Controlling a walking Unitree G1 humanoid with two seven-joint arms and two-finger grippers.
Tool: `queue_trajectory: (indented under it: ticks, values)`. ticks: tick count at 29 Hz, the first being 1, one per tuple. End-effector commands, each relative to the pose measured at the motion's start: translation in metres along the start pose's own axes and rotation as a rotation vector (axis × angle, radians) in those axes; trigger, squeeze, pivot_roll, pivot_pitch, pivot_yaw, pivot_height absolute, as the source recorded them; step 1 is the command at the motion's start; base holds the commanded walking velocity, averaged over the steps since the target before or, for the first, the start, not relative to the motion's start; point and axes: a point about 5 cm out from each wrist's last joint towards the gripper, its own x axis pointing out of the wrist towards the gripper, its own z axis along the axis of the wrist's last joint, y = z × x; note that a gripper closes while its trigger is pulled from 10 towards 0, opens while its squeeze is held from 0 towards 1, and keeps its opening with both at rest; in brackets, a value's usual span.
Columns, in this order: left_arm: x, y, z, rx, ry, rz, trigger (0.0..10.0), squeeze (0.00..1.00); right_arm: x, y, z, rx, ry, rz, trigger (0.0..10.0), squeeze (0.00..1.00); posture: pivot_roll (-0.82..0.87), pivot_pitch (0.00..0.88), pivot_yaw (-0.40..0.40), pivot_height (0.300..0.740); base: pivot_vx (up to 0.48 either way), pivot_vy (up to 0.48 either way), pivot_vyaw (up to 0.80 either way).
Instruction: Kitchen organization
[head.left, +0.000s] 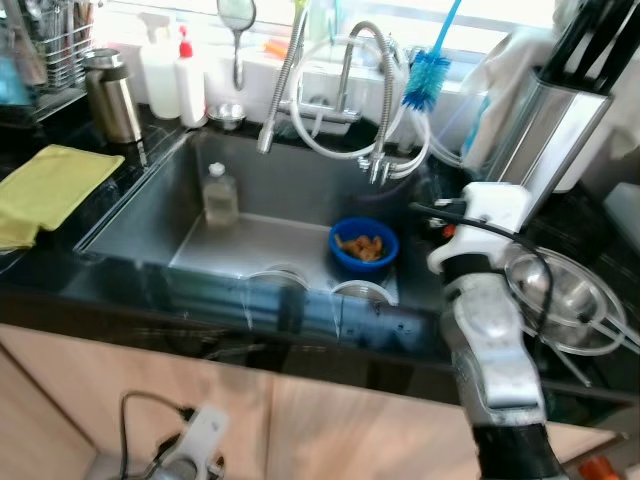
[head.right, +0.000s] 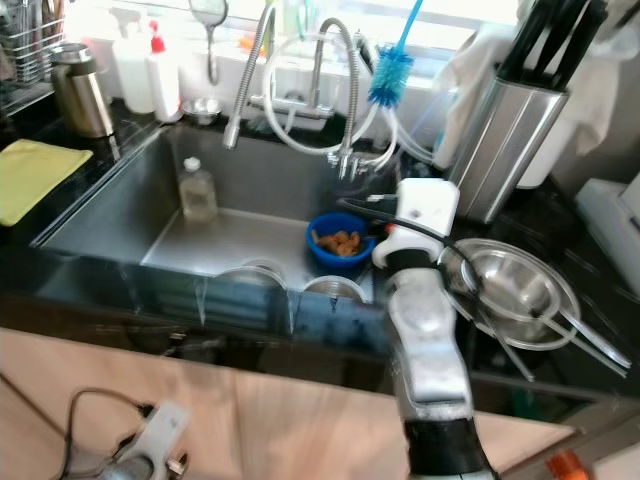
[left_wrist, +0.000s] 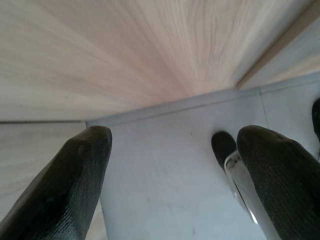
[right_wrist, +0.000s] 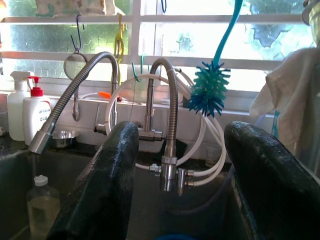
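Observation:
The steel sink (head.left: 150, 200) holds a blue bowl (head.left: 364, 245) with brownish food scraps, a clear plastic bottle (head.left: 220, 195) standing upright at the back, and two round white rims (head.left: 280, 277) near its front wall. My right gripper (right_wrist: 182, 131) is raised over the sink's right edge, just right of the bowl. It is open and holds nothing, and it faces the faucets (right_wrist: 170, 100). My left gripper (left_wrist: 175, 140) hangs low beside the wooden cabinet front (head.left: 120, 390), open and empty.
A blue bottle brush (head.left: 428, 78) hangs by the faucets. A yellow cloth (head.left: 50, 185), a steel flask (head.left: 110, 95) and soap bottles (head.left: 190, 80) are on the left counter. On the right counter are a metal strainer bowl (head.left: 560, 290) and a steel utensil holder (head.left: 545, 125).

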Motion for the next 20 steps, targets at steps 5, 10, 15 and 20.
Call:
queue_trajectory:
  ticks: [5,10,15,20]
  values:
    - [-0.001,-0.009,-0.004,0.023,0.018,-0.034,10.0,0.0,-0.001,-0.006,0.001,0.002,-0.004,-0.02,10.0,0.0,0.11,0.053,-0.094,0.74,0.0,0.0,0.0]
    - [-0.001,-0.01,-0.007,0.028,0.029,-0.041,10.0,0.0,-0.005,-0.009,0.004,-0.002,-0.016,-0.051,10.0,0.0,0.11,0.048,-0.092,0.74,0.0,0.0,0.0]
    - [-0.003,-0.012,-0.015,0.035,0.052,-0.049,10.0,0.0,-0.015,-0.013,0.01,-0.05,-0.045,-0.091,10.0,0.0,0.1,0.046,-0.092,0.74,0.0,0.0,0.0]
    - [-0.003,-0.013,-0.017,0.038,0.057,-0.052,10.0,0.0,-0.032,-0.021,0.007,-0.046,-0.036,-0.169,10.0,0.0,0.09,0.04,-0.093,0.74,0.0,0.0,0.0]
